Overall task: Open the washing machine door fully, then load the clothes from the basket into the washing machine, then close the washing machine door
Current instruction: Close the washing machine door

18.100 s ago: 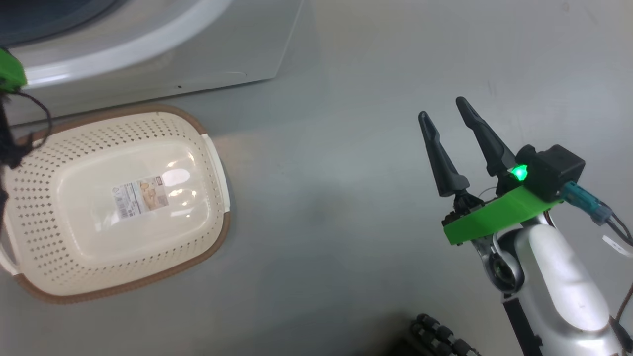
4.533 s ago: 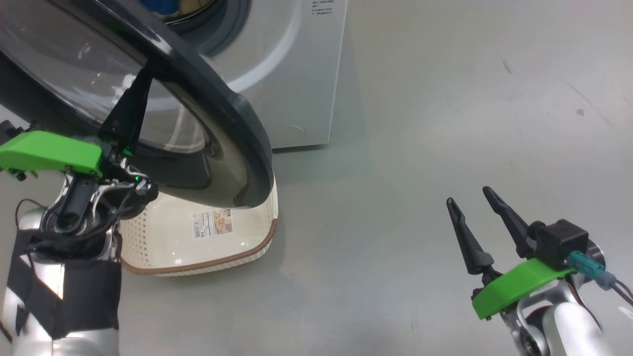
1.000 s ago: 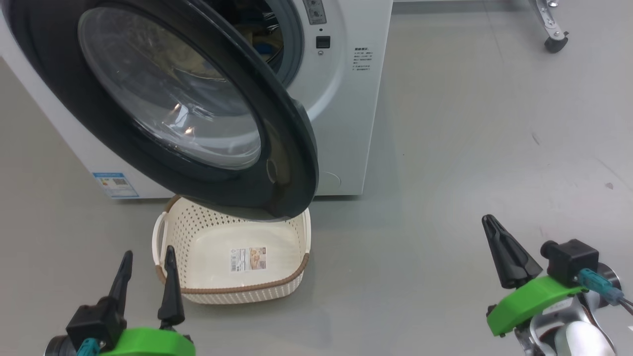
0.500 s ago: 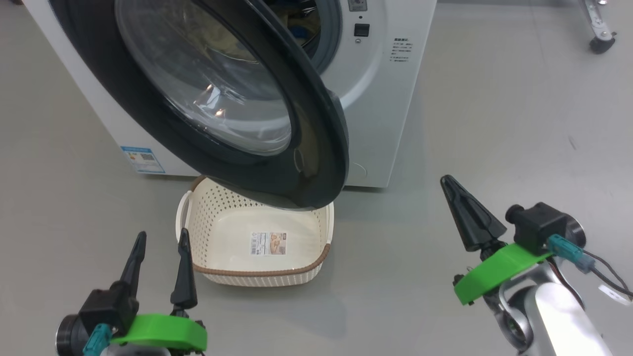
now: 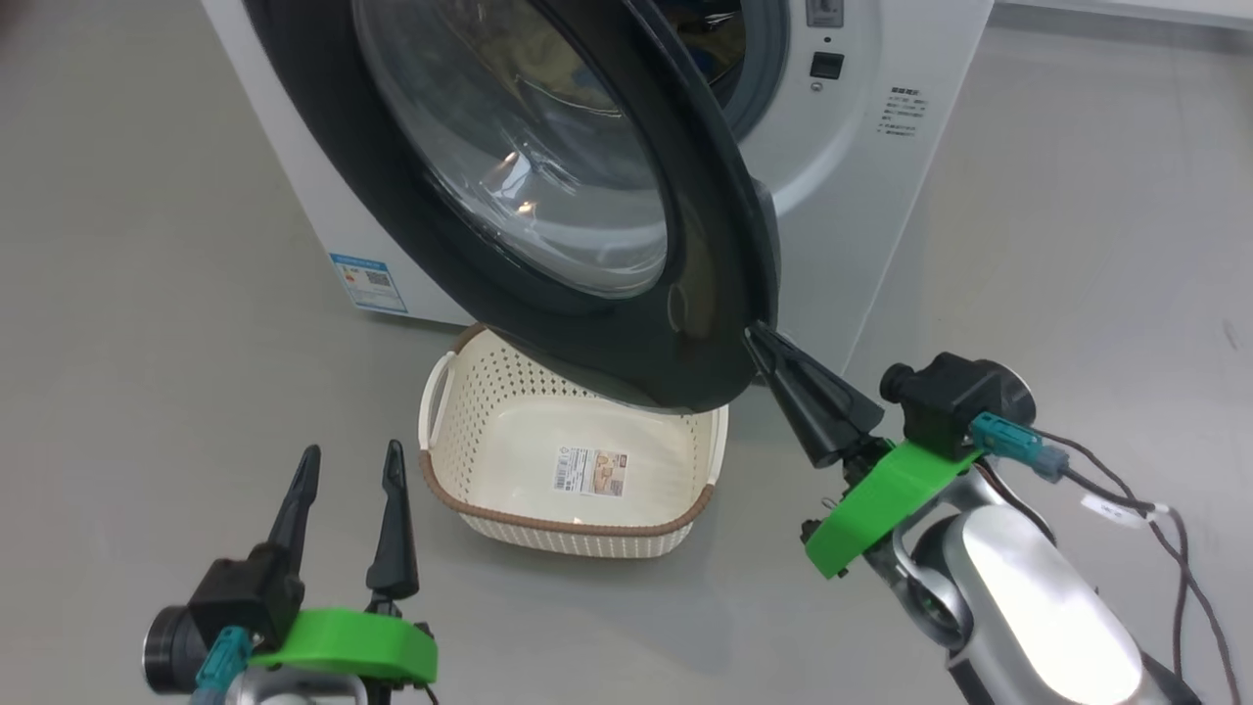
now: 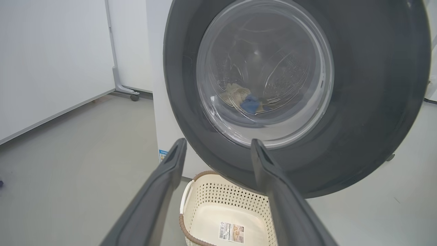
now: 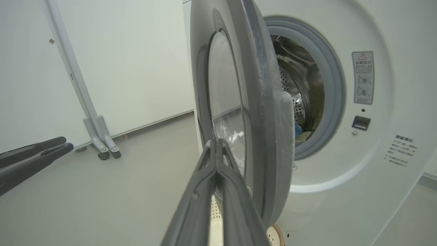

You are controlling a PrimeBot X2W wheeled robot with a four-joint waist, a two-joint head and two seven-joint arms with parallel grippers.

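The washing machine point(image 5: 871, 186) stands with its door point(image 5: 705, 245) swung half open. Its black rim hangs over the basket point(image 5: 529, 441), which sits on the floor with just its sticker inside. Seen through the door's glass in the left wrist view, the clothes point(image 6: 240, 97) lie in the drum, cream with a blue patch. My right gripper point(image 5: 756, 336) is shut, its tip against the door's lower outer edge; the door point(image 7: 263, 102) shows edge-on behind the gripper point(image 7: 216, 141). My left gripper point(image 5: 352, 455) is open and holds nothing, left of the basket point(image 6: 222, 205) and facing the door point(image 6: 375, 85).
Grey floor surrounds the machine. A white partition on castors point(image 7: 99, 136) stands to the machine's side, also visible as a leg point(image 6: 126, 90). A blue label point(image 5: 367, 282) marks the washer's lower front corner. My left gripper point(image 7: 37, 153) appears at the left of the right wrist view.
The head camera has shifted, moving the whole scene rightward. My shut right gripper has moved up and left to the door's lower edge. The left gripper stays open and low.
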